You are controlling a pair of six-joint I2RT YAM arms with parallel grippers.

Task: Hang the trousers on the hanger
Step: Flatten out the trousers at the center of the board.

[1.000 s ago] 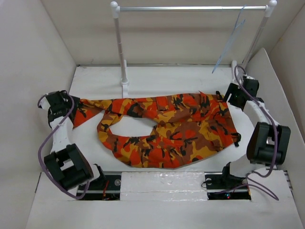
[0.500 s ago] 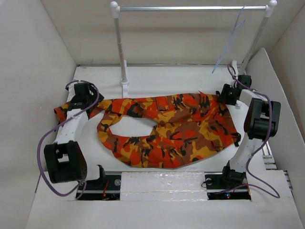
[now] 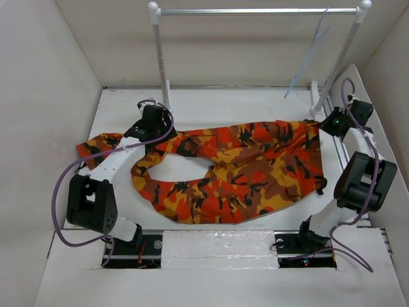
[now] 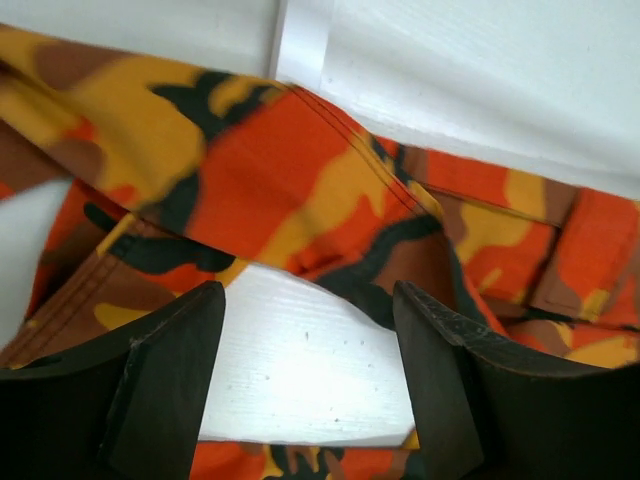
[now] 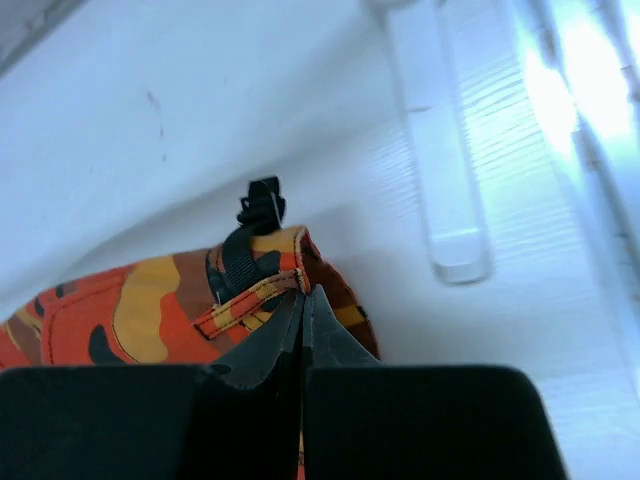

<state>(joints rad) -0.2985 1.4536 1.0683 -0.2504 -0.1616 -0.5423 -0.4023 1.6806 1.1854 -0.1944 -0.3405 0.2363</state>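
Orange camouflage cloth lies beneath your left gripper (image 4: 310,300), which hovers just in front of the left post of the rack (image 3: 255,11), jaws spread and holding nothing. The trousers (image 3: 243,173) lie spread on the table (image 3: 211,99) in front of the rack, across its width. The hanger (image 3: 310,54) hangs from the rack's bar near the right post, apart from the trousers. By that post's foot, your right gripper (image 5: 303,297) is clenched on the trousers' waistband corner.

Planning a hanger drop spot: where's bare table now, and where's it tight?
Free: the table strip behind the trousers, between the rack posts; also the pocket ringed by the trouser legs. Crowded: the left gripper at the upper leg, and the right gripper with its fingers pinching the waist corner by the right post.
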